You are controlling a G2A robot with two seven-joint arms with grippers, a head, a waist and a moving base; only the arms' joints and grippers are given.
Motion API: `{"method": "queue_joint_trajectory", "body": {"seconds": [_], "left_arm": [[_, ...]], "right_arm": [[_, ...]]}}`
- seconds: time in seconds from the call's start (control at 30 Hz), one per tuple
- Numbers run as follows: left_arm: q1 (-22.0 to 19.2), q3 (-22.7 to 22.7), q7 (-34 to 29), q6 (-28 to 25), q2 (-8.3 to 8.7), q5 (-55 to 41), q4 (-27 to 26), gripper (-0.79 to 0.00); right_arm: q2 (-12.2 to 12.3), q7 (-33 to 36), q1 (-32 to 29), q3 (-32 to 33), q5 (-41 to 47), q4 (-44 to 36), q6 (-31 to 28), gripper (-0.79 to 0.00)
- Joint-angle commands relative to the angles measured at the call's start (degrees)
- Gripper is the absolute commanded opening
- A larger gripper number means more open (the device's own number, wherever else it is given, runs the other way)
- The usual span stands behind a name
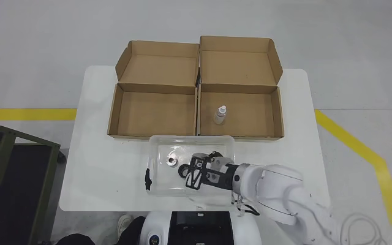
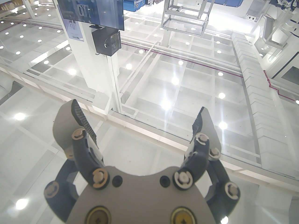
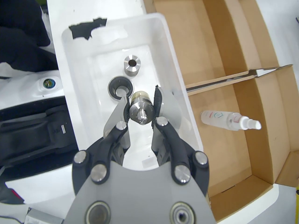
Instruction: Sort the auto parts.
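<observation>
White tabletop (image 1: 92,184) bearing two cardboard boxes (image 1: 153,113), one holding a spray bottle (image 1: 220,114), behind a clear tray (image 1: 160,142). Right gripper (image 3: 141,101), well above the tray, is clamped across a metal cylinder (image 3: 139,114), seemingly for lifting it boxward. A steel bushing (image 3: 132,65) and black ring (image 3: 120,89) await. Left gripper (image 2: 138,106), spread apart, points ceilingward, probably parked clear.

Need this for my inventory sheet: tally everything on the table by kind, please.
Auto parts: 3 (steel sleeve, black ring, steel plug)
Spray bottle: 1
Cardboard boxes: 2
Clear tub: 1
Total: 7
</observation>
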Motion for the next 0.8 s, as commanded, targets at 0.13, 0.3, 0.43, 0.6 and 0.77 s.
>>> {"method": "queue_joint_trajectory", "body": {"seconds": [0.13,0.3,0.43,0.6,0.77], "left_arm": [[0.00,0.00,0.00,0.00,0.00,0.00,0.00,0.000],[0.00,0.00,0.00,0.00,0.00,0.00,0.00,0.000],[0.00,0.00,0.00,0.00,0.00,0.00,0.00,0.000],[0.00,0.00,0.00,0.00,0.00,0.00,0.00,0.000],[0.00,0.00,0.00,0.00,0.00,0.00,0.00,0.000]], "right_arm": [[-0.06,-11.98,-0.62,2.13,1.90,-1.22,0.84,-0.785],[-0.10,-19.20,-0.65,3.79,3.09,-2.31,1.17,-0.785],[-0.16,-24.48,-0.58,5.25,5.10,-2.50,1.38,-0.785],[-0.33,-31.09,-0.22,6.92,8.36,-2.01,1.56,-0.785],[-0.62,-39.36,-0.31,8.71,11.71,-1.08,2.77,-0.785]]}}
